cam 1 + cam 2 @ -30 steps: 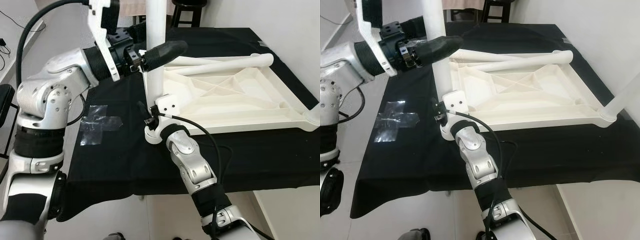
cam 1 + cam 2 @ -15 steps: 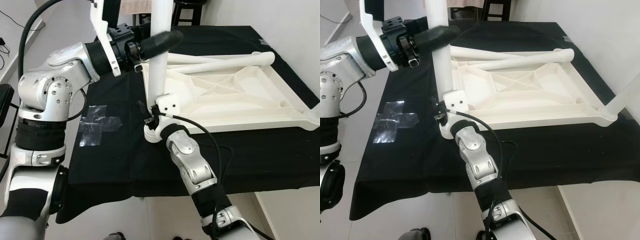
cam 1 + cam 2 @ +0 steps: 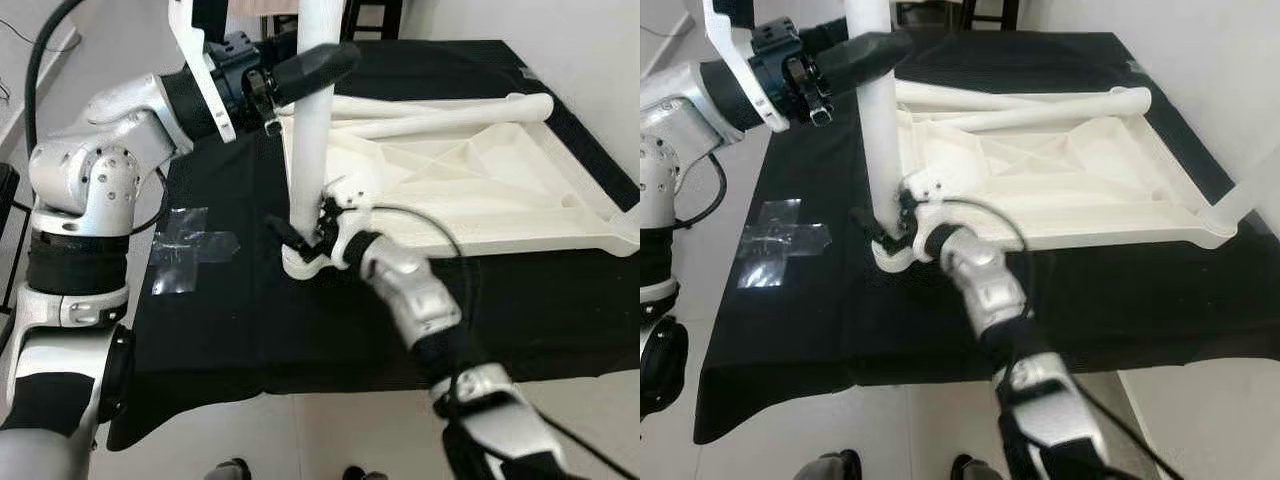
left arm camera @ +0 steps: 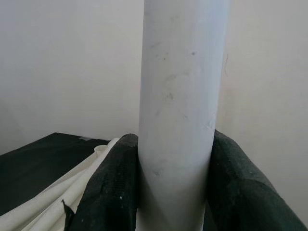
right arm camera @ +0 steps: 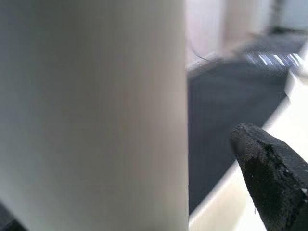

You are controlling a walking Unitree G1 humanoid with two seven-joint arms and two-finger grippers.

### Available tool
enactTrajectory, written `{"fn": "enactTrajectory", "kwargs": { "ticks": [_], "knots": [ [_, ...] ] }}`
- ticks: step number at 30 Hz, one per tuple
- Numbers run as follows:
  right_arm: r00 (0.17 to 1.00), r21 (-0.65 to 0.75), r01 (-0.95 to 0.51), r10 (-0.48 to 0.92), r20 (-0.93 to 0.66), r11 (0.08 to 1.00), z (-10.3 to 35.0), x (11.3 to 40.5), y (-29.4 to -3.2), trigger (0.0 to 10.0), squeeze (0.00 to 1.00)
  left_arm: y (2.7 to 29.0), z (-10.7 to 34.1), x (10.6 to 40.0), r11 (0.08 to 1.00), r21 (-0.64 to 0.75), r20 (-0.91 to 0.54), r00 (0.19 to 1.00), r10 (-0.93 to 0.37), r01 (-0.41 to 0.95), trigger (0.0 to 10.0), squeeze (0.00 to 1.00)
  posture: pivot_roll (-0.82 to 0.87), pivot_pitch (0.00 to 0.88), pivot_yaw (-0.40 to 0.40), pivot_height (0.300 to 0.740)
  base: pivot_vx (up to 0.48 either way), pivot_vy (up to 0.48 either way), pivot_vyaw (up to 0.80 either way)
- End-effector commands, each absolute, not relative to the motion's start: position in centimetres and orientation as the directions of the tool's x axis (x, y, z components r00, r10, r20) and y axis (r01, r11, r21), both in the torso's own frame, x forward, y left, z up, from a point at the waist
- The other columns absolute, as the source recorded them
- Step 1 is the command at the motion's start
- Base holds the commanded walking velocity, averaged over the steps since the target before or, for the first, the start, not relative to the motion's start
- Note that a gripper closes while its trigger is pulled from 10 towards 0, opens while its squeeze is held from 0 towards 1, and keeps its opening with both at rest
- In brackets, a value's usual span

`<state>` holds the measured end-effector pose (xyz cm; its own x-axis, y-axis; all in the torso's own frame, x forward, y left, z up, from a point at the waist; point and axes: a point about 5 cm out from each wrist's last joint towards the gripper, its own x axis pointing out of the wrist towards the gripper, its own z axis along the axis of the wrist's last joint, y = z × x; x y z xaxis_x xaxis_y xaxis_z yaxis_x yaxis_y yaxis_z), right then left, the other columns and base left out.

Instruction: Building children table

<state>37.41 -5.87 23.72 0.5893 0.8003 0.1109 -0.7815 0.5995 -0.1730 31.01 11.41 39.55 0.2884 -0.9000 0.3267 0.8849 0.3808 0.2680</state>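
In the left eye view, a white upturned tabletop (image 3: 470,190) lay on the black-draped surface (image 3: 230,300), toward its far right part, with two loose white legs (image 3: 440,112) resting across its far edge. An upright white leg (image 3: 312,130) stood in the socket at the tabletop's near left corner. The left gripper (image 3: 310,68) clamped this leg high up, its black fingers on either side. The right gripper (image 3: 300,240) was at the leg's foot by the corner socket; how wide its fingers stood could not be told. A cross of clear tape (image 3: 185,250) lay on the cloth nearer the surface's left edge.

In the right eye view, another standing leg (image 3: 1245,195) rose at the tabletop's near right corner.

In the left wrist view, both black fingers (image 4: 113,192) pressed against the upright leg.

In the right wrist view, one black fingertip (image 5: 269,173) showed just beside the blurred white leg.
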Motion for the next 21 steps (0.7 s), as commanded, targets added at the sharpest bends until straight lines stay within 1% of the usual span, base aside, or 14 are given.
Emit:
{"fn": "enactTrajectory", "kwargs": {
  "ticks": [1,3,4,5,6,7,8,9,11,13,19,21],
  "knots": [
    [0.491,-0.239,-0.825,0.859,0.147,0.513,25.7,37.3,-5.2,10.0,0.00,9.6,38.5,30.6,0.261,0.256,0.262,0.193,-0.945,0.931,0.0,0.00,0.17,0.205,-0.044,0.740,0.000,0.000,0.00],
    [0.368,-0.253,-0.886,0.922,0.123,0.388,26.8,37.2,-5.2,10.0,0.00,9.5,38.5,30.6,0.257,0.255,0.264,0.188,-0.946,0.932,0.0,0.00,0.17,0.208,-0.044,0.740,0.000,0.000,0.00],
    [0.368,-0.253,-0.886,0.922,0.123,0.388,26.8,37.2,-5.2,10.0,0.00,9.5,38.5,30.6,0.257,0.255,0.264,0.188,-0.946,0.932,0.0,0.00,0.17,0.208,-0.044,0.740,0.000,0.000,0.00],
    [0.312,-0.262,-0.906,0.943,0.117,0.332,27.1,37.2,-5.1,10.0,0.00,9.5,38.5,30.6,0.255,0.255,0.264,0.187,-0.946,0.933,0.0,0.00,0.17,0.208,-0.046,0.740,0.000,0.000,0.00],
    [0.279,-0.272,-0.914,0.954,0.113,0.300,27.4,37.1,-5.1,10.0,0.00,9.4,38.5,30.6,0.254,0.255,0.264,0.186,-0.947,0.933,0.0,0.00,0.17,0.210,-0.046,0.740,0.000,0.000,0.00],
    [0.279,-0.272,-0.914,0.954,0.113,0.300,27.4,37.1,-5.1,10.0,0.00,9.4,38.5,30.6,0.254,0.255,0.264,0.186,-0.947,0.933,0.0,0.00,0.17,0.210,-0.046,0.740,0.000,0.000,0.00],
    [0.248,-0.274,-0.924,0.963,0.104,0.267,27.6,37.1,-4.9,7.8,0.00,9.4,38.5,30.6,0.253,0.253,0.265,0.184,-0.947,0.934,0.0,0.00,0.17,0.210,-0.046,0.740,0.000,0.000,0.00],
    [0.197,-0.277,-0.937,0.977,0.080,0.212,27.8,37.1,-4.7,0.0,0.00,9.4,38.4,30.5,0.250,0.253,0.265,0.182,-0.947,0.935,0.0,0.00,0.18,0.212,-0.049,0.740,0.000,0.000,0.00],
    [0.158,-0.282,-0.945,0.986,0.061,0.169,27.8,37.0,-4.5,0.0,0.00,9.4,38.4,30.5,0.250,0.252,0.265,0.181,-0.947,0.935,0.0,0.00,0.18,0.212,-0.049,0.740,0.000,0.000,0.00],
    [0.146,-0.287,-0.946,0.988,0.043,0.152,27.6,37.0,-4.2,0.0,0.00,9.4,38.3,30.5,0.250,0.253,0.265,0.181,-0.947,0.934,0.0,0.00,0.18,0.213,-0.050,0.740,0.000,0.000,0.00],
    [0.140,-0.293,-0.947,0.990,0.000,0.134,27.0,37.1,-4.0,0.0,0.00,9.5,38.3,30.4,0.248,0.262,0.263,0.178,-0.948,0.933,0.0,0.00,0.17,0.212,-0.054,0.740,0.000,0.000,0.00],
    [0.150,-0.291,-0.946,0.989,-0.008,0.141,26.7,37.1,-3.9,0.0,0.00,9.5,38.3,30.3,0.246,0.264,0.265,0.175,-0.948,0.932,0.0,0.00,0.17,0.212,-0.055,0.740,0.000,0.000,0.00]
  ]
}}
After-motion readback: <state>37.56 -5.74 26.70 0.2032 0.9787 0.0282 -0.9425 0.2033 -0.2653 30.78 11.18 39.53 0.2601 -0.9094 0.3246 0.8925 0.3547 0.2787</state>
